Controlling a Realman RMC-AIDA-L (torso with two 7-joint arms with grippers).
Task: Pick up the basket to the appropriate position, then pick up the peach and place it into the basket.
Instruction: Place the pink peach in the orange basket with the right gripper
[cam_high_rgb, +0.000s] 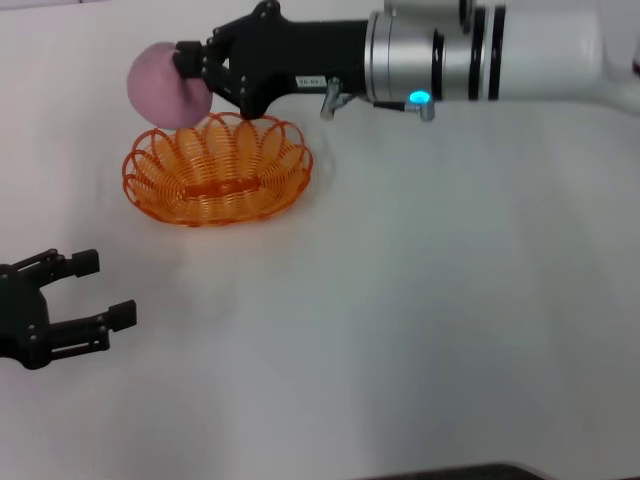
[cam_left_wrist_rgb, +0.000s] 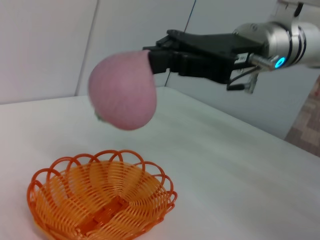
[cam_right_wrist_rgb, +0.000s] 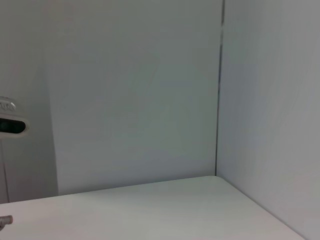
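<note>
Black and empty, the left gripper (cam_high_rgb: 95, 290) rests low over the white table (cam_high_rgb: 430, 330) at the near left corner of the head view, its two fingers spread wide with nothing between them. Farther out on the table stands the orange wire basket (cam_high_rgb: 218, 170), upright on its flat base, its scalloped rim unbroken and nothing lying inside it; the left wrist view shows it the same way, the basket (cam_left_wrist_rgb: 102, 202) with only its flat orange strip at the bottom. Beyond the basket's far left rim, the right gripper (cam_high_rgb: 192, 75) reaches in from the right on its silver and black arm, its black fingers closed on the pink peach (cam_high_rgb: 165, 85). In the left wrist view the peach (cam_left_wrist_rgb: 122, 90) hangs in the air clear above the basket, not touching it, gripped from one side by the right gripper (cam_left_wrist_rgb: 155, 60). A blue light glows on the right arm's wrist (cam_high_rgb: 420, 98). The right wrist view shows mostly pale walls and a strip of table.
</note>
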